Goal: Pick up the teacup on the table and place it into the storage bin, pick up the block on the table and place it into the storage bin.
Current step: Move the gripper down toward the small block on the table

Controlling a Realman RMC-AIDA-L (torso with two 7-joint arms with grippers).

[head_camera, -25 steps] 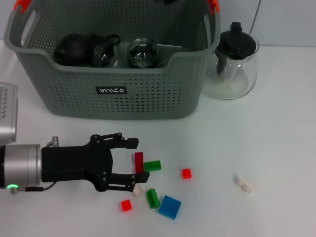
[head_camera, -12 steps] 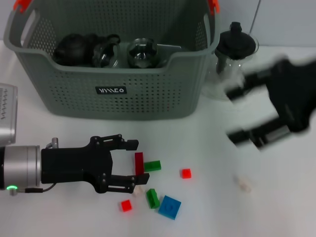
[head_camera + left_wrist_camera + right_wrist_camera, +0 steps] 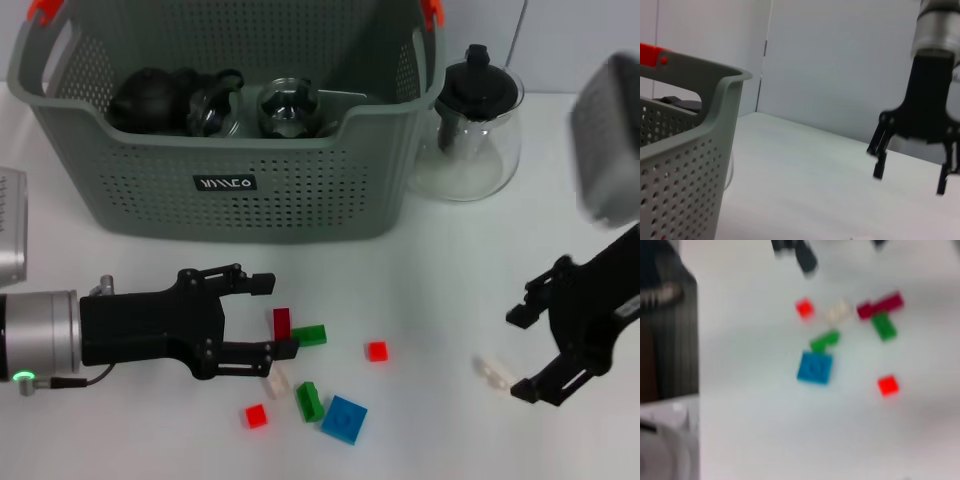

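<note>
The grey-green storage bin (image 3: 230, 170) stands at the back, and its wall (image 3: 685, 165) fills one side of the left wrist view. Several small blocks lie in front of it, among them a dark red block (image 3: 282, 325), a green one (image 3: 309, 335), a blue one (image 3: 343, 419) and a red one (image 3: 377, 351). My left gripper (image 3: 277, 316) is open, its fingers in the air above the table. My right gripper (image 3: 518, 355) hangs open beside a white block (image 3: 492, 372) and also shows as the right gripper (image 3: 910, 180) from the left wrist. No teacup shows on the table.
A glass teapot with a black lid (image 3: 470, 130) stands right of the bin. Dark and glass tea ware (image 3: 215, 100) lies inside the bin. The right wrist view shows the blue block (image 3: 814, 367), a red block (image 3: 888, 385) and the dark red block (image 3: 880, 305).
The right arm came in from the right and dropped low to the table, beside the white block. The left gripper has barely moved and stays open above the table.
</note>
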